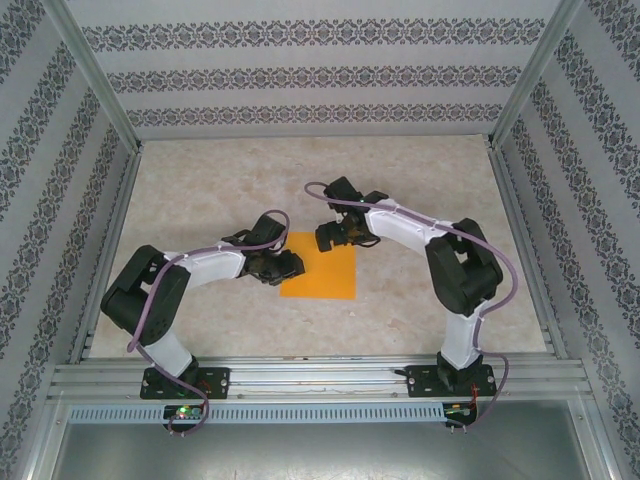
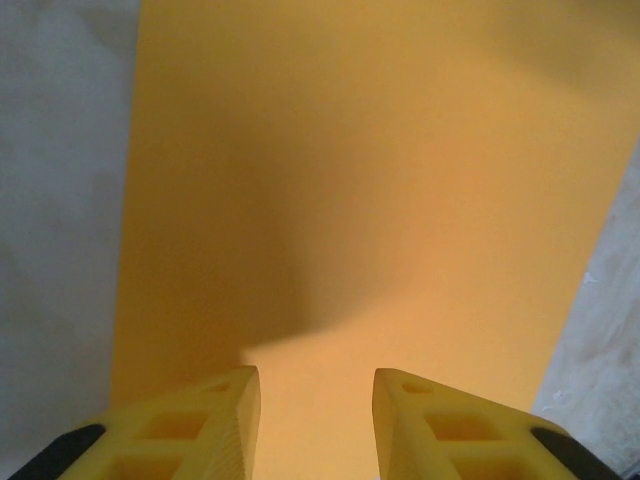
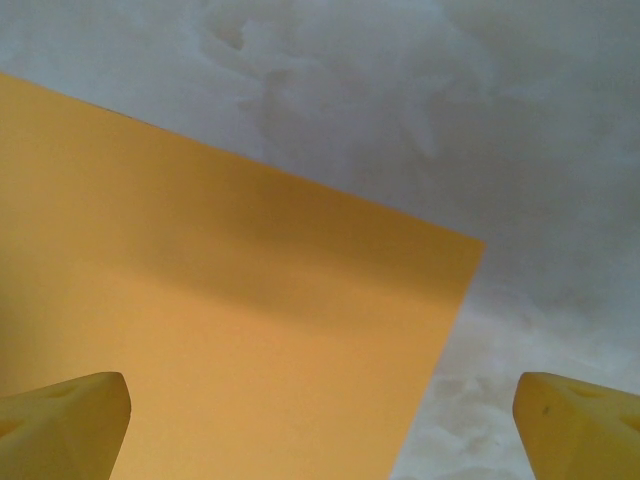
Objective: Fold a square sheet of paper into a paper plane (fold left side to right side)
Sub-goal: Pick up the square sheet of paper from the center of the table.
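item: thin bright orange square sheet of paper, flat, centre of the top view. left gripper: narrowly apart at its left edge. right gripper: wide apart, upper edge. risk (watch it): your pinch may drag or crumple the sheet, skewing the fold.

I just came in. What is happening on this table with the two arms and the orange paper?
A folding job is at its very start. The square sheet of paper lies flat and unfolded on the table. The left claw is low over the sheet's left side, its jaws narrow but with a gap between them, and nothing visibly pinched. The right claw hovers at the sheet's far edge with jaws wide open. No fold is made yet.
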Tool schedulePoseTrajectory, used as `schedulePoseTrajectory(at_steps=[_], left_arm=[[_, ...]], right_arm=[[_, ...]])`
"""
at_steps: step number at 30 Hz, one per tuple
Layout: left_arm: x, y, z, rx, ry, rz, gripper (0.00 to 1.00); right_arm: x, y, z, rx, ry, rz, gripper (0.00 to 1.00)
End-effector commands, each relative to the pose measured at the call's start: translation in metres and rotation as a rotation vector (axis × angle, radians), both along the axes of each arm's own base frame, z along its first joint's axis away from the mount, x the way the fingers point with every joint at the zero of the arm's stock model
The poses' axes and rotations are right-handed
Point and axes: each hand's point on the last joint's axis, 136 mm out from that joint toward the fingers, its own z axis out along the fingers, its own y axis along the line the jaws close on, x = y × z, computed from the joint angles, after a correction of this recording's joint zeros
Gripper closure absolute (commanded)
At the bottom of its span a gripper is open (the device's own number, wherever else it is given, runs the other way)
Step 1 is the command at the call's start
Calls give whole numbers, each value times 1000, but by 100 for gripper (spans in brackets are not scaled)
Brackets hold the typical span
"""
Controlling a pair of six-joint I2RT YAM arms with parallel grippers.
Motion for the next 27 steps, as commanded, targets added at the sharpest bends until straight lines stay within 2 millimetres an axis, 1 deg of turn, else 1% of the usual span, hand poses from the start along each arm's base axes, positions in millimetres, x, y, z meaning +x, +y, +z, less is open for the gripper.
schedulePoseTrajectory(at_steps=[1, 7, 11, 15, 19, 24, 27], left_arm=[[-10, 2, -15, 8, 50, -13, 67], [-18, 6, -28, 18, 89, -1, 68], [-20, 8, -31, 24, 95, 4, 68], [-21, 9, -33, 23, 99, 8, 69], [-20, 8, -33, 19, 99, 11, 69], [-19, 5, -33, 3, 99, 14, 69], [-18, 3, -32, -14, 96, 19, 69]], right_arm=[[0, 0, -8, -52, 29, 27, 2], [2, 8, -28, -44, 77, 28, 2], [-6, 9, -41, -40, 130, 20, 2], [-17, 8, -48, -27, 173, 3, 2], [-27, 13, -47, 18, 203, 4, 2], [-36, 21, -34, 52, 195, 16, 2], [-41, 29, -25, 97, 200, 22, 7]])
